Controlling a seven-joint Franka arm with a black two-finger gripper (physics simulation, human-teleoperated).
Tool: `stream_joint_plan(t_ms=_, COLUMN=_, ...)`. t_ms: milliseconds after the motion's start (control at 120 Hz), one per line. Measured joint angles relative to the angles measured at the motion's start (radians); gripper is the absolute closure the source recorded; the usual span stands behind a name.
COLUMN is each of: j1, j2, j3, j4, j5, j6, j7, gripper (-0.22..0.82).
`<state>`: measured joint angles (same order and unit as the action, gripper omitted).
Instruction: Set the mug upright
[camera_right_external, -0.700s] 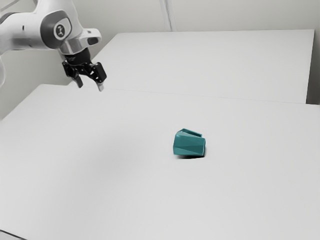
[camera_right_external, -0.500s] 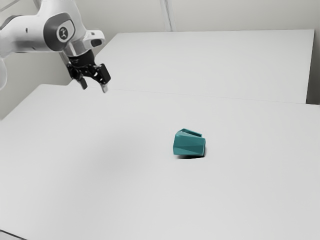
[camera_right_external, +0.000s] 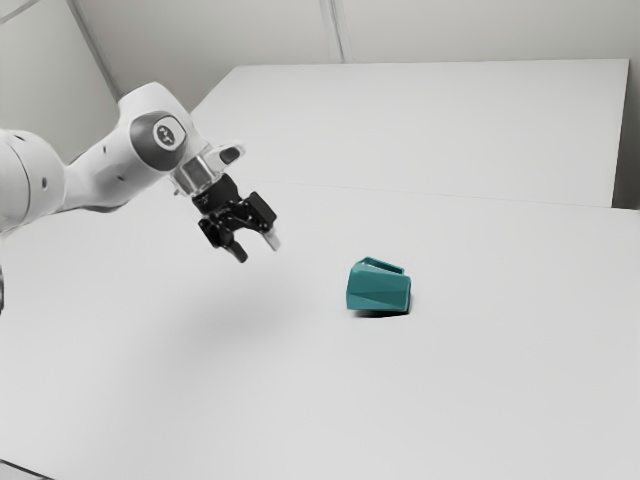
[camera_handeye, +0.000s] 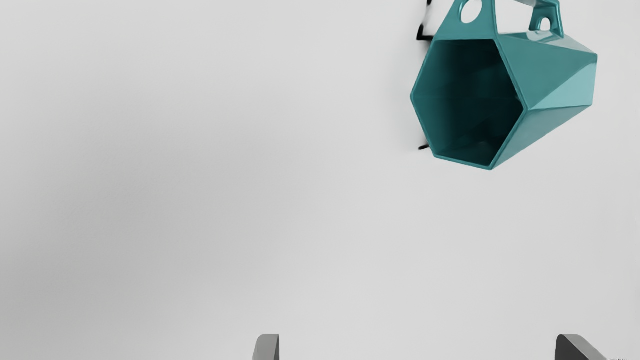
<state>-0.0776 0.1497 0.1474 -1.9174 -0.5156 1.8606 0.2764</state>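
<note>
In the exterior view, the end effector (camera_right_external: 256, 252) hangs above the worktop (camera_right_external: 480, 390), fingers spread, holding nothing, and there's the teal mug (camera_right_external: 378, 288), lying on its side, apart from the fingers towards the exterior view's right! Over to the wrist view: fingertips (camera_handeye: 267, 347) wide apart, the mug beyond them, its dark six-sided mouth facing the camera, handle in sight!

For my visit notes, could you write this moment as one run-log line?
mug: on its side on table | pincer: open, empty, clear of mug | upright: not yet
</note>
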Motion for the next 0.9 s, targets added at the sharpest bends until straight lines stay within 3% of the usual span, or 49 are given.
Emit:
stream_joint_plan(t_ms=342, j1=-0.045, j2=0.147, j3=0.000, j4=-0.017, j5=-0.293, j6=0.000, j7=0.255, gripper=0.00)
stream_joint_plan(t_ms=900, j1=-0.132, j2=0.292, j3=-0.007, j4=0.108, j5=-0.428, j6=-0.019, j7=0.604, gripper=0.00)
